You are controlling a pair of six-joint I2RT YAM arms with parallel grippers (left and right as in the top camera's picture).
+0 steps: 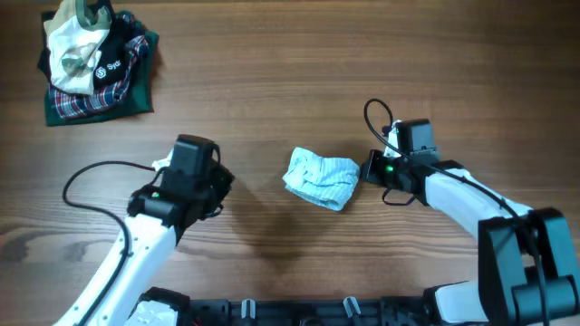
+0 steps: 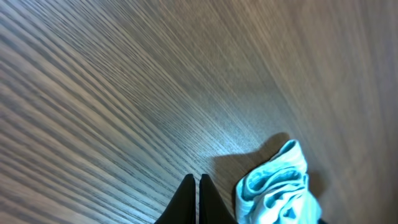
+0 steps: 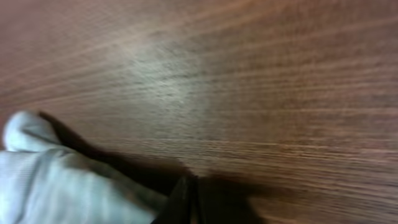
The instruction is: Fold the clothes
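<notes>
On your brown wood-grain table, the small crumpled pale blue-and-white striped garment lies between the two sets of jaws: just beside your right gripper, apart from your left gripper. Both sets of jaws are pressed together, holding nothing.

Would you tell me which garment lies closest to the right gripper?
The pale blue-and-white striped garment, alone mid-table beside the right gripper; the plaid cloth and black logo garment sit heaped in the far corner.
</notes>
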